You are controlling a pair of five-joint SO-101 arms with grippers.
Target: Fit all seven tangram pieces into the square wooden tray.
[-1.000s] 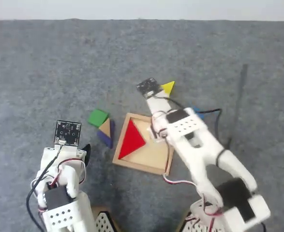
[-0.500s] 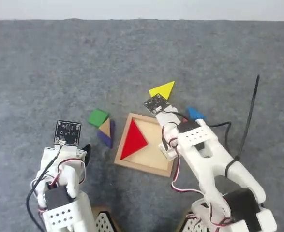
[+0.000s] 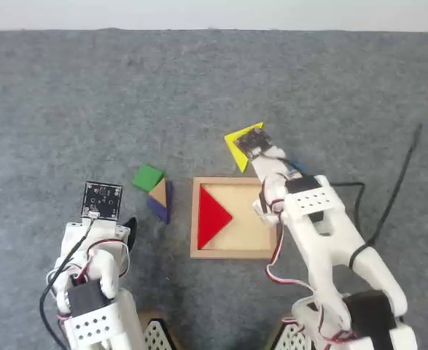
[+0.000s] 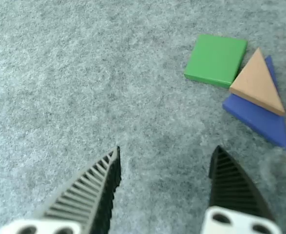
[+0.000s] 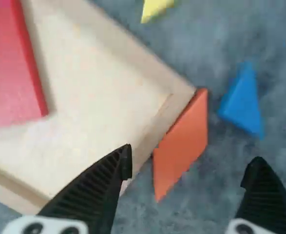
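We see the tray [image 3: 232, 253] turned square at centre frame, our right gripper [image 5: 191, 160] gaping empty over the orange piece [image 5: 181, 141], likely next.

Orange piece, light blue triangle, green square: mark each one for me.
orange piece [image 5: 181, 141], right wrist view, middle of its top face.
light blue triangle [image 5: 241, 105], right wrist view, centre of its face.
green square [image 4: 216, 59], left wrist view, centre of its top face.

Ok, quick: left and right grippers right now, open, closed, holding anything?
Left gripper: open, holding nothing.
Right gripper: open, holding nothing, with the orange piece lying on the carpet below it.
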